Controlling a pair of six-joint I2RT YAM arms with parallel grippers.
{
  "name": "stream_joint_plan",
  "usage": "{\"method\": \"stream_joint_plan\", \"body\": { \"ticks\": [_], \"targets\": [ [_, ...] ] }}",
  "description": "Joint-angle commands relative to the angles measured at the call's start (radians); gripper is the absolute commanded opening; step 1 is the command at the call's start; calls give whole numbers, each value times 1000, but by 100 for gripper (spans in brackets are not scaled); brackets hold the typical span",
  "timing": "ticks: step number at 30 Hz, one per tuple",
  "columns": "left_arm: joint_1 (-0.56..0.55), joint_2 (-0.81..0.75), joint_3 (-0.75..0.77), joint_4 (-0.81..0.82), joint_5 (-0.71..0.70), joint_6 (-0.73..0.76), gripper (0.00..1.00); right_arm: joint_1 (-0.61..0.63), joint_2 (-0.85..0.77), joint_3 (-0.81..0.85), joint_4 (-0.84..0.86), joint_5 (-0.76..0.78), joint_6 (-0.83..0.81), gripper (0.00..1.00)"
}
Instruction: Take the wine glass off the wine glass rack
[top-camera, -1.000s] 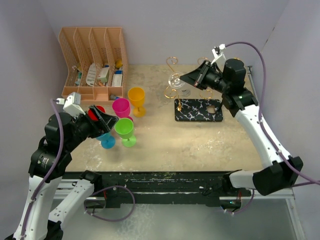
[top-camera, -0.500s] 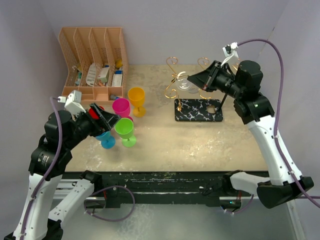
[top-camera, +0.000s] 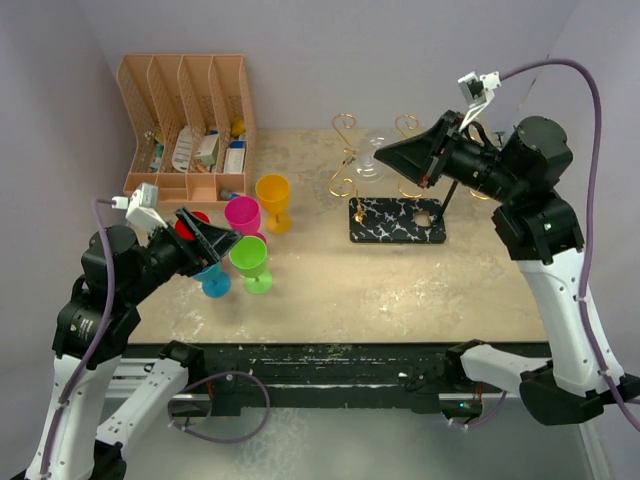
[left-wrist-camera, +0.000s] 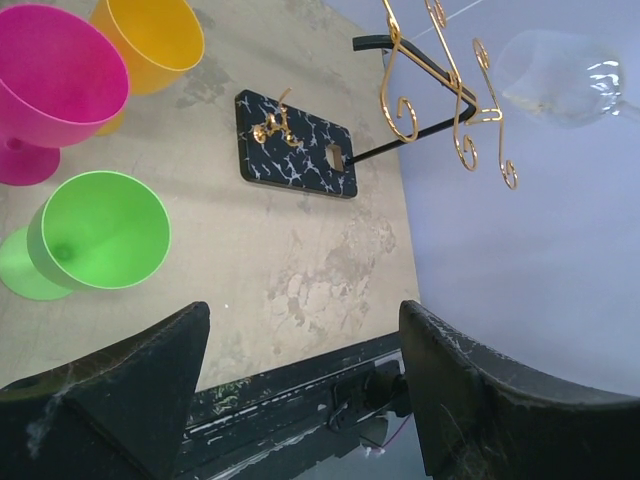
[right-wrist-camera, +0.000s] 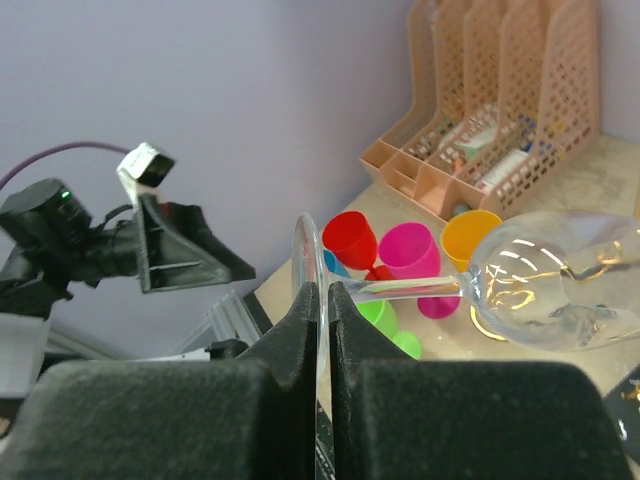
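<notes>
The clear wine glass (top-camera: 372, 153) hangs in the air on its side. My right gripper (top-camera: 384, 157) is shut on the edge of its round foot (right-wrist-camera: 306, 262); stem and bowl (right-wrist-camera: 553, 283) stick out past the fingertips. The wine glass rack stands below and beside it, with gold curled hooks (top-camera: 345, 152) and a black marbled base (top-camera: 397, 221). In the left wrist view the bowl (left-wrist-camera: 556, 78) sits just right of the hooks (left-wrist-camera: 462, 112), not touching them. My left gripper (top-camera: 207, 240) is open and holds nothing, raised over the coloured goblets at the left.
An orange slotted file organiser (top-camera: 186, 118) with small items fills the back left corner. Plastic goblets stand in a cluster: yellow (top-camera: 272, 197), pink (top-camera: 242, 214), green (top-camera: 250, 261), red (top-camera: 188, 222), blue (top-camera: 213, 281). Walls close in behind and on both sides.
The right arm has risen and drawn back to the right, carrying the wine glass up and to the right from among the gold hooks. The left arm has barely moved.
</notes>
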Motion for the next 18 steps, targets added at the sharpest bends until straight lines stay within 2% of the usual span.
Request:
{"method": "stream_joint_plan", "body": {
  "ticks": [1,7,13,18],
  "targets": [
    [-3,-9,37,67,34,-42,80,124,-11,112,12,49,-167,0],
    [-3,-14,51,75,49,-134,79,422,60,189,-71,355,-399,0],
    [-4,-59,34,110,46,-350,78,616,34,36,57,609,-653,0],
    [-3,-115,-46,195,65,-566,76,810,8,-106,192,849,-835,0]
  ]
}}
